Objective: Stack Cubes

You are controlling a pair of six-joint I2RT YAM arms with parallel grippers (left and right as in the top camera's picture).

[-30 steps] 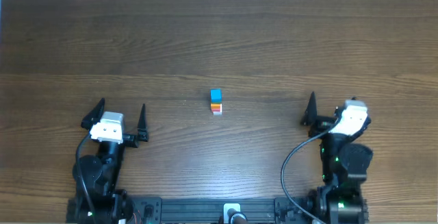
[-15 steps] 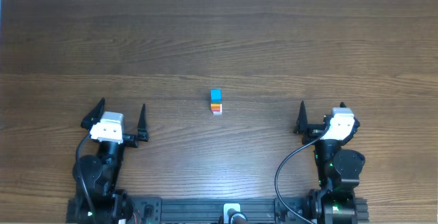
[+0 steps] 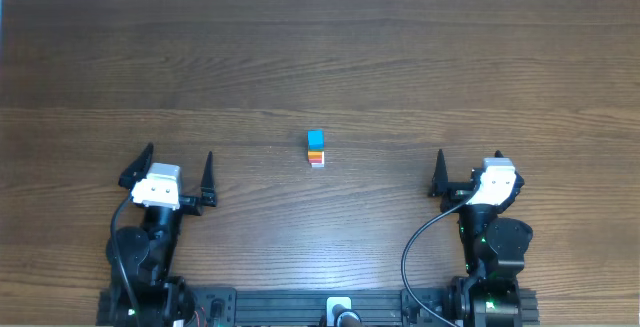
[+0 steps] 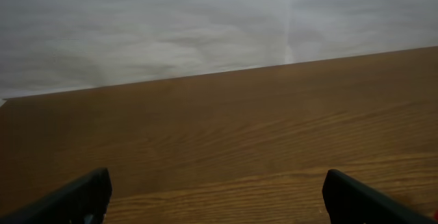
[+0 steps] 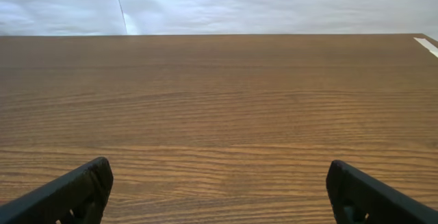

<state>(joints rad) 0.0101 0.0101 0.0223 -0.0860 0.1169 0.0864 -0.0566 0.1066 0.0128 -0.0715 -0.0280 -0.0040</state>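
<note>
A small stack of cubes (image 3: 316, 149) stands upright near the middle of the desk (image 3: 400, 47), about midway between its left and right edges and somewhat nearer the edge where the two arms are mounted. A blue cube (image 3: 316, 139) sits on top of an orange cube (image 3: 316, 154); the bottom cube (image 3: 317, 163) looks pale, possibly white with a touch of red, though it is too small to be sure. The left gripper (image 3: 178, 155) hangs over the desk near the mounting edge, well apart from the stack on its left, fingers spread wide and holding nothing. The right gripper (image 5: 217, 183) mirrors it on the stack's right, likewise spread wide and empty, with bare wood grain between its fingers.
</note>
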